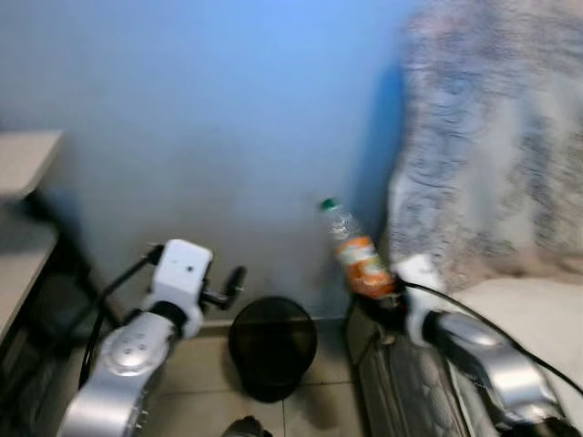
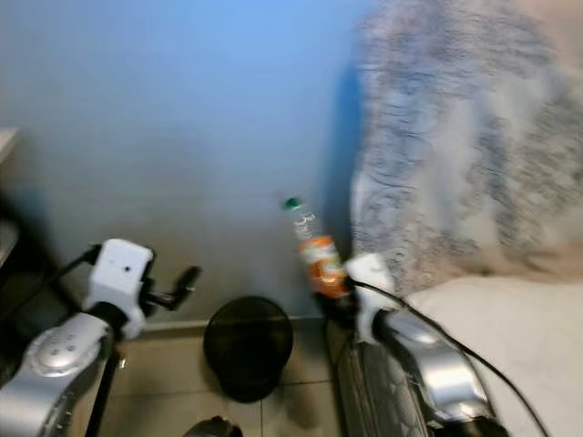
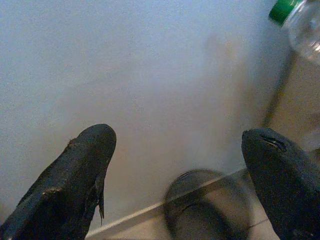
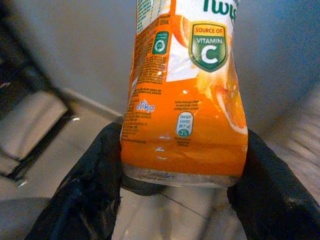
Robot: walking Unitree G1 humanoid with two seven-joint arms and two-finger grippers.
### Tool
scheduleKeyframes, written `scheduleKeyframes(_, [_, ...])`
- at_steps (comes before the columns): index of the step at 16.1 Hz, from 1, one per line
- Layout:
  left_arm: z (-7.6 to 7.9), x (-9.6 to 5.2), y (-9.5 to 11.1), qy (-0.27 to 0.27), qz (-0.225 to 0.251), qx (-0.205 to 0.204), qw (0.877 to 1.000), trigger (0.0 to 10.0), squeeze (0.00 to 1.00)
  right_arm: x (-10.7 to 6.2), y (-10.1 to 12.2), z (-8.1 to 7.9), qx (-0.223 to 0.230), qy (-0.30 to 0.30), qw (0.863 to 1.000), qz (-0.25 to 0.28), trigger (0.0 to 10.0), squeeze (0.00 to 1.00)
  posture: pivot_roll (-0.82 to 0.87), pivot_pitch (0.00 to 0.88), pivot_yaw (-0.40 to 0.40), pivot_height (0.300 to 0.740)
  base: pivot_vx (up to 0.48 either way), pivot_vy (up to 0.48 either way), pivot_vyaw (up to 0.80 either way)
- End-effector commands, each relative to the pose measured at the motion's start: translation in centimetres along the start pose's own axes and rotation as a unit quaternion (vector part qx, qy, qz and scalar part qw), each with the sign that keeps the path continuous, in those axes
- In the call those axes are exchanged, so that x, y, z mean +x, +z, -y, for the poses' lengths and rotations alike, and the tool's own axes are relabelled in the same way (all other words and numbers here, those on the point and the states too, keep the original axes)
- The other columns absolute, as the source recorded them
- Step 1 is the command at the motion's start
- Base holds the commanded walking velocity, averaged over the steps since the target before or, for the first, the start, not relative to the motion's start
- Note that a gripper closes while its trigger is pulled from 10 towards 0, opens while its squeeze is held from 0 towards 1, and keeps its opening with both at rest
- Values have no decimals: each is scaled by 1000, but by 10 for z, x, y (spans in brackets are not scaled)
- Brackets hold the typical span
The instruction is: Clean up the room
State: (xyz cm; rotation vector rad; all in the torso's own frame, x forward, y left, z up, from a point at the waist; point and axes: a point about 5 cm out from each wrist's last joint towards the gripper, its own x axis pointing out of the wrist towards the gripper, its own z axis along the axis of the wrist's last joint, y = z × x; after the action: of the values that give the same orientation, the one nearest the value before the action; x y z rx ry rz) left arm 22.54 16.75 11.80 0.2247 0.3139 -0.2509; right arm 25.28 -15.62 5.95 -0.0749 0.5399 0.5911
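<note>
A clear plastic bottle with an orange label and a green cap is held upright in the air, its base clamped in my right gripper. In the right wrist view the black fingers press both sides of the bottle. A round black mesh bin stands on the tiled floor by the blue wall, down and to the left of the bottle. My left gripper hovers above the bin's left side, open and holding nothing. In the left wrist view its fingertips stand wide apart, with the bin below.
A bed with a patterned blanket and a pale mattress fills the right. A shelf rack with pale boards and a dark frame stands at the left. The blue wall lies straight ahead, and beige tiles surround the bin.
</note>
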Motion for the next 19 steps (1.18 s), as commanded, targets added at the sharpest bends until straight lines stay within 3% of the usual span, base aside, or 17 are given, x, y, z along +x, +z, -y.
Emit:
scheduleKeyframes(1, [4, 2, 4, -6, 16, -8, 1000, 10000, 0, 0, -1, 6, -12, -8, 1000, -4, 10000, 0, 163, 0, -40, 740, 0, 0, 800])
scheduleKeyframes(4, [1, 1, 6, 3, 23, -6, 1000, 10000, 0, 4, -1, 3, -19, -3, 1000, -6, 10000, 0, 169, 0, -45, 740, 0, 0, 800])
scheduleKeyframes(15, [-2, -3, -3, -4, 13, -8, 1000, 10000, 0, 8, -7, 9, -34, -35, 998, -30, 10000, 0, 165, 0, -46, 740, 235, 0, 0])
scheduleKeyframes(19, [-13, -8, -13, 17, 2, -25, 1000, 10000, 0, 4, -9, 13, -25, -50, 998, -27, 10000, 0, 158, 0, -45, 740, 299, 0, 0])
